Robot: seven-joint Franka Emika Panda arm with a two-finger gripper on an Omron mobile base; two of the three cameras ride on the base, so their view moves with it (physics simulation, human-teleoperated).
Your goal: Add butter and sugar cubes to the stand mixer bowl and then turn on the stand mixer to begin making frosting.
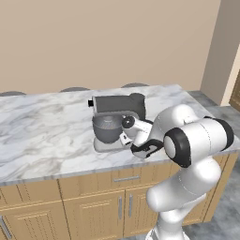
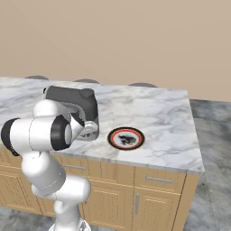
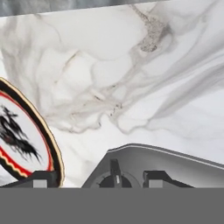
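While my white arm folds in low over the near edge of the marble-topped desk (image 1: 47,126), I read the scene like this: the grey stand mixer (image 1: 119,105) with its boxy dark head sits toward the middle of the desk, nearer the front edge than the back, and the deep grey metal stand mixer bowl (image 1: 107,129) rests on its flat base under the head. A flat red-rimmed plate (image 2: 126,138) with a dark pattern lies just beside the mixer, toward the desk's right end and near the front edge. I cannot make out butter or sugar cubes anywhere, and I cannot see into the bowl well enough to judge its contents. My gripper (image 3: 94,181) hangs close over the mixer's base beside the column, its two dark tips standing apart with nothing between them. My guess is I am lining up on the small dark switch (image 3: 114,173). What worries me is a glancing push: the tips could slide off the knob, or the wrist could nudge the bowl or shove the whole mixer toward the plate.
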